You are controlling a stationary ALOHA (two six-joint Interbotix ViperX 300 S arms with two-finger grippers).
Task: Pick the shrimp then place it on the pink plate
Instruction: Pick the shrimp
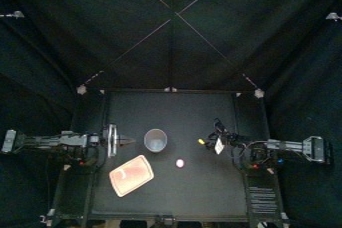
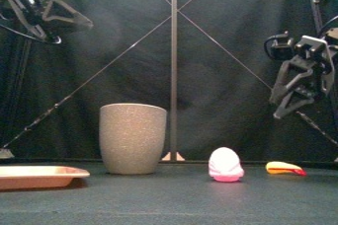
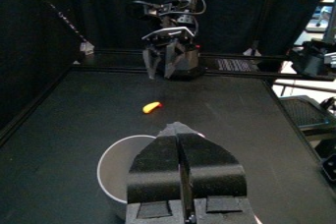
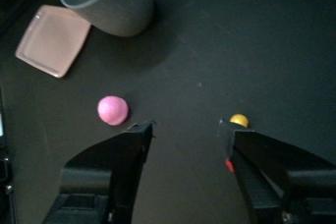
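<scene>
The shrimp, a small orange and yellow toy, lies on the table at the right; it also shows as an orange speck in the left wrist view. In the right wrist view the shrimp sits just beyond one jaw of my right gripper, which is open and hovers above the table. The pink plate lies flat at the front left, nothing on it. My left gripper is shut and empty, held high at the left of the cup.
A tall grey speckled cup stands upright mid-table, just behind the plate. A pink and white egg-shaped toy sits between the cup and the shrimp, near the right gripper.
</scene>
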